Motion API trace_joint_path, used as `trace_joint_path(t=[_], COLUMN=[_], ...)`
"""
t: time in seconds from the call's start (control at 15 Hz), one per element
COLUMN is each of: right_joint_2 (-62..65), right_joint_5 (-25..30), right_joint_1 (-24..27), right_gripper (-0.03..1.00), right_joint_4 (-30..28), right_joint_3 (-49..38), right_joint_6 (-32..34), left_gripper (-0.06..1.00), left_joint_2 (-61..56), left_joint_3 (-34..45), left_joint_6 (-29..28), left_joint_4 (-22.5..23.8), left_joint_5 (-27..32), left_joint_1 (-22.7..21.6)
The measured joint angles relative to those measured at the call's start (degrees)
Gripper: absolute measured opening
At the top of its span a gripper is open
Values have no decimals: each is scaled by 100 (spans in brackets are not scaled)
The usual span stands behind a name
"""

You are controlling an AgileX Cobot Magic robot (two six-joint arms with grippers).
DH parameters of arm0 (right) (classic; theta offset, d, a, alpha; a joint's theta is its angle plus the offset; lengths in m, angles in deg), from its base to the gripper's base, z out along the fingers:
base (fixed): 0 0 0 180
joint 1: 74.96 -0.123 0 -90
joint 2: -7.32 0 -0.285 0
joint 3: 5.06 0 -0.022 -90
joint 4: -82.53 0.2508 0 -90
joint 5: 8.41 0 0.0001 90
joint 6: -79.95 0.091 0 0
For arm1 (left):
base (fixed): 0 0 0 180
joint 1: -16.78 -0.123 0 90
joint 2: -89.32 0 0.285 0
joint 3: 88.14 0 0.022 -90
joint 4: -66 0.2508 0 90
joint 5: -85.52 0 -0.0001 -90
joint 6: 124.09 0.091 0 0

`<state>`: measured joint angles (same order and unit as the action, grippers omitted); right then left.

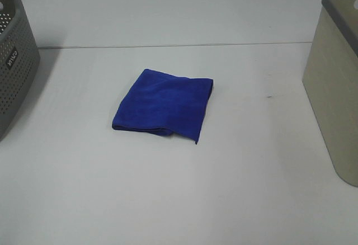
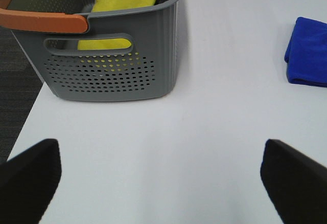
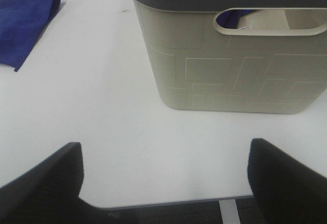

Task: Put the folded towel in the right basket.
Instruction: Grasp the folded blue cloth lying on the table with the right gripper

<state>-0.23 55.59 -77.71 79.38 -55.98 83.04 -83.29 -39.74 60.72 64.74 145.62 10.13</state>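
A folded blue towel (image 1: pixel 164 103) lies flat in the middle of the white table. It also shows in the left wrist view (image 2: pixel 308 51) and the right wrist view (image 3: pixel 24 23). The beige right basket (image 1: pixel 334 83) with a dark grey rim stands at the table's right edge; in the right wrist view (image 3: pixel 235 55) some blue-purple cloth lies inside it. My left gripper (image 2: pixel 161 180) is open and empty, near the table's front left. My right gripper (image 3: pixel 163 180) is open and empty, in front of the beige basket. Neither gripper shows in the exterior view.
A grey perforated basket (image 1: pixel 14 60) stands at the table's left edge; in the left wrist view (image 2: pixel 110 55) it has an orange handle (image 2: pixel 43 20) and holds a yellow cloth (image 2: pixel 122 4). A seam (image 1: pixel 179 45) runs across the table behind the towel.
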Motion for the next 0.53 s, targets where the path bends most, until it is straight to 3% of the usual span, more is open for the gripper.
trace_joint_path(t=[0.53], right_joint_2=[0], right_joint_5=[0], right_joint_1=[0], right_gripper=[83], right_joint_4=[0], right_joint_3=[0], right_joint_6=[-52], left_gripper=[99], left_joint_2=[0], left_joint_3=[0], left_joint_6=[0], left_joint_4=[0], left_joint_5=[0], left_joint_1=[0])
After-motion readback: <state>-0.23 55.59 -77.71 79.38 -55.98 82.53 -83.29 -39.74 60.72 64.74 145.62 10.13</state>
